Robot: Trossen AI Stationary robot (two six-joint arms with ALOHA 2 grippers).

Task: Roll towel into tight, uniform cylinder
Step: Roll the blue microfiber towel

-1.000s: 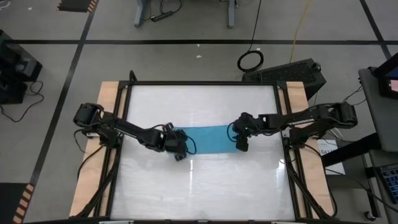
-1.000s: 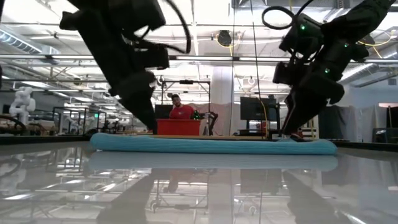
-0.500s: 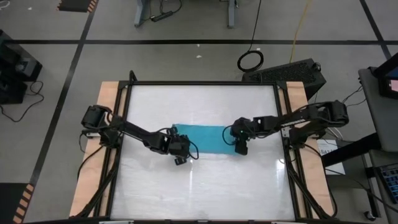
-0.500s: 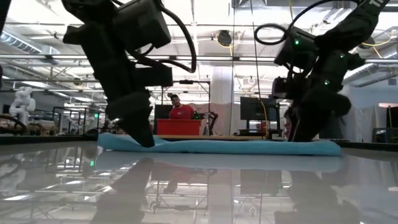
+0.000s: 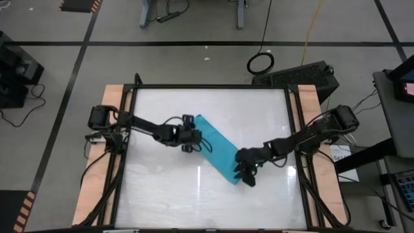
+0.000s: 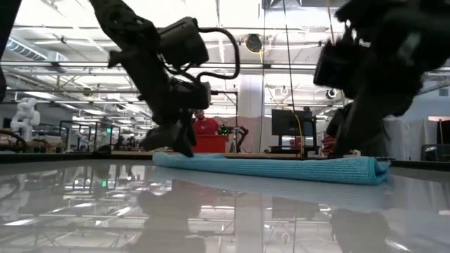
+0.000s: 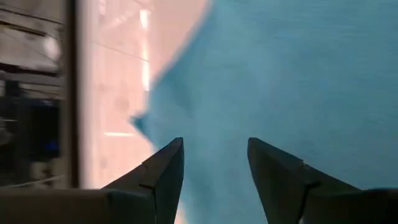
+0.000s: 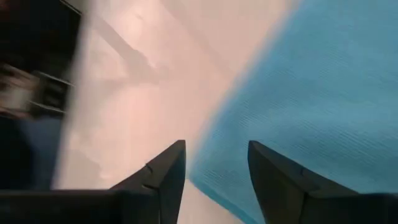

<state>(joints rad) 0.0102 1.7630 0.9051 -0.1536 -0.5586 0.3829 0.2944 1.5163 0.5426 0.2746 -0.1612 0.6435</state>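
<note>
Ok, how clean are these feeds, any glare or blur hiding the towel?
High view: the towel is sharp, with a mild sheen on the tabletop. Low view: the glossy tabletop mirrors the room and the near arm is blurred. Both wrist views: soft, the towel edge smeared, backgrounds streaked.

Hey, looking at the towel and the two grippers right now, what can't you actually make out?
- Towel underside and folds: high view shows only its top.
- Left gripper contact with the towel: its body covers the fingertips from above.
- Right gripper contact: blurred in low view.
- Both wrist views: towel cut off by edges.
</note>
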